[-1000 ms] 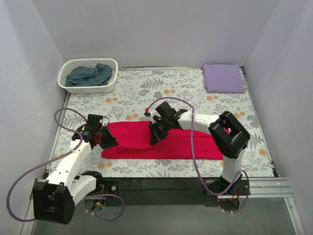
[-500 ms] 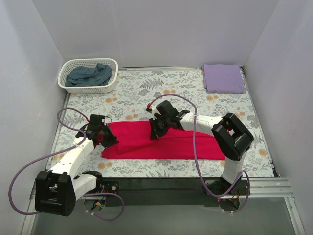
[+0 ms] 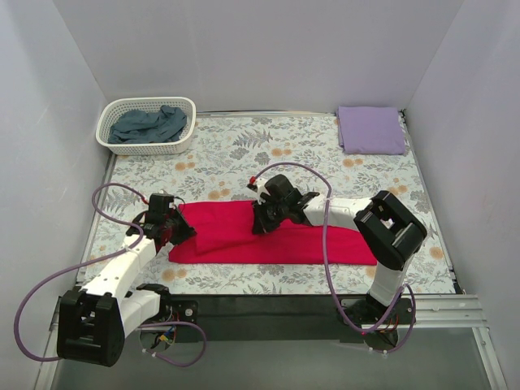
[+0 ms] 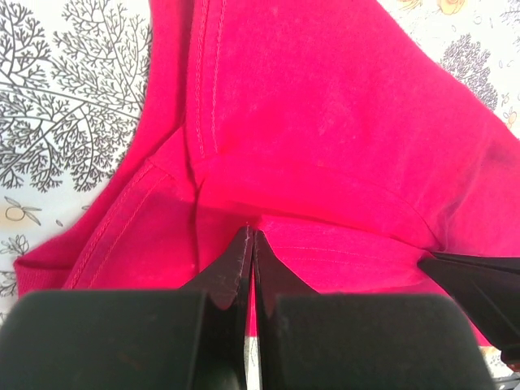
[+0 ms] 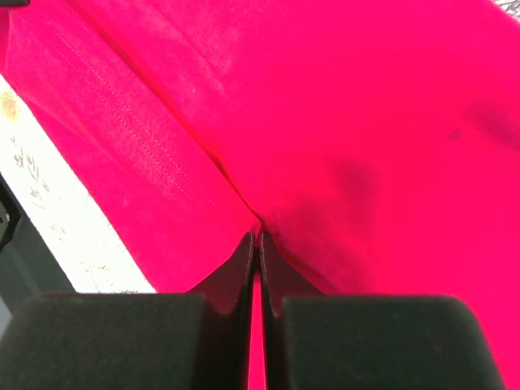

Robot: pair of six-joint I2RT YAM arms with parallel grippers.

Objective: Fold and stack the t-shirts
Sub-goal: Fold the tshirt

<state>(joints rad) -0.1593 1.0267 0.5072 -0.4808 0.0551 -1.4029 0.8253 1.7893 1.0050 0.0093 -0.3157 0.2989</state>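
The crimson red t-shirt [image 3: 276,240] lies as a long band across the front middle of the floral table cover. My left gripper [image 3: 175,231] is shut on the shirt's left end [image 4: 325,146], pinching a fold of cloth. My right gripper [image 3: 260,219] is shut on a folded edge of the shirt near its middle [image 5: 341,122]. The part between the two grippers is lifted into a fold. The lavender t-shirt [image 3: 370,129] lies folded at the back right. The slate blue-grey t-shirt [image 3: 149,124] is bunched in the basket.
A white plastic basket [image 3: 185,104] stands at the back left corner. Purple cables loop from both arms over the table. Grey walls close in the left, back and right sides. A black rail runs along the near edge.
Both grippers, still shut on the red shirt, have moved slightly toward the back and lower. The lifted fold of cloth has come down with them.
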